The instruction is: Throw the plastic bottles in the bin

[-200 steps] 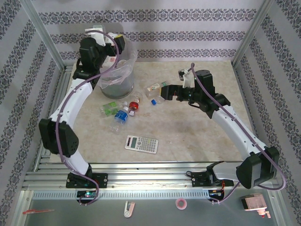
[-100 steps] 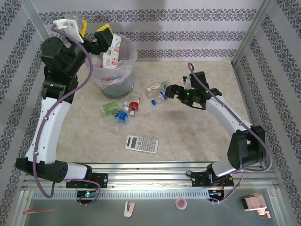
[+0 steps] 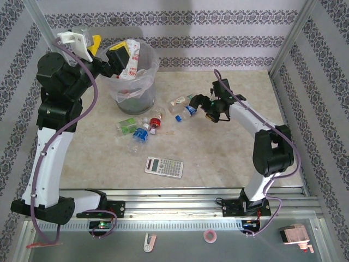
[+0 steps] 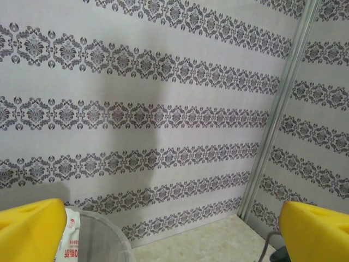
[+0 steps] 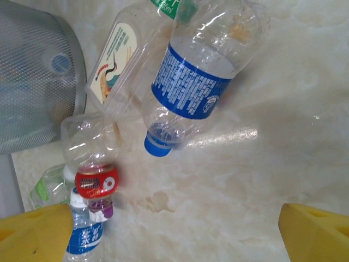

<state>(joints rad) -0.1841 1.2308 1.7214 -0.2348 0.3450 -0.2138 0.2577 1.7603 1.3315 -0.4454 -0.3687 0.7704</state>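
1. The left pincer (image 3: 110, 49) has risen and drawn back from the mouth of the bin (image 3: 143, 97). Its fingers are spread wide and hold nothing, so the drop looks finished.
2. The bin stands at the back left of the worktop (image 3: 229, 158). A white packet with red print leans inside it, long axis near upright, top poking above the rim. That one seems disposed of.
3. In front of the bin, a green bottle (image 3: 127, 126), a blue-labelled bottle (image 3: 141, 134) and a red-labelled bottle (image 3: 156, 120) lie on their sides, unmoved and waiting.
4. Right of the bin lie two more bottles, touching. The cream-labelled bottle (image 5: 122, 57) points its green cap away from the bin. The blue-capped bottle (image 5: 188, 82) lies diagonally, cap towards the near left and base towards the back right.
5. The right pincer (image 3: 200, 105) has swung in just beside this pair, fingers wide apart and empty. It probably picks next, and a grip across the blue-capped bottle's long axis would suit.
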